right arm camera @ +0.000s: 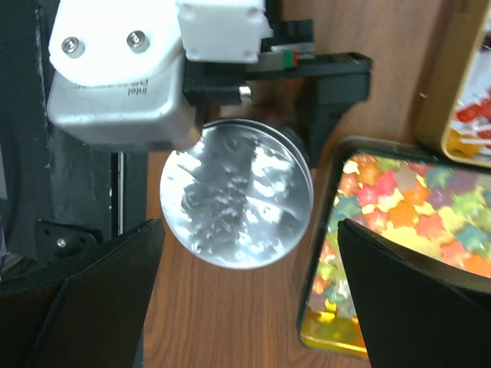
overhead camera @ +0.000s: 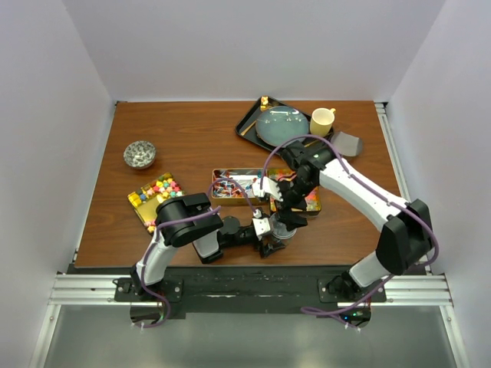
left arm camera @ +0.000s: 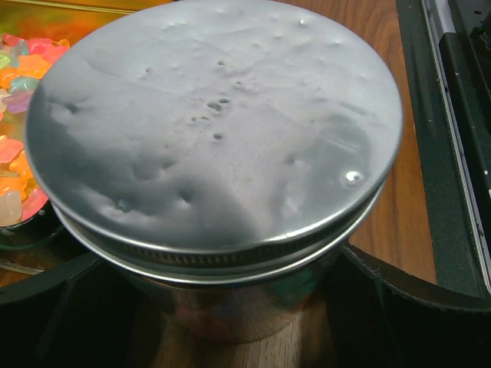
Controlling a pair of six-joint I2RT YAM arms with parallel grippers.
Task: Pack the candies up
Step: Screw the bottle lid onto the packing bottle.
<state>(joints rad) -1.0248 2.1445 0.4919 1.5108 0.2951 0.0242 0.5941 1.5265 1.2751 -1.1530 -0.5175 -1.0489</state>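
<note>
My L fingers (left arm camera: 61,307) clamp jar (left arm camera: 230,307) each side. My R fingers (right arm camera: 406,291) wide open, lid (right arm camera: 236,193) between them. Rec: close square on rim, clear of tin (right arm camera: 326,341) beside one finger.

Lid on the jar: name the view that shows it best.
Left wrist: the lid fills the frame, with its threaded rim and the jar beneath visible. Right wrist shows its round top, one edge hidden by a camera. Top external shows it tiny and mostly covered.
</note>
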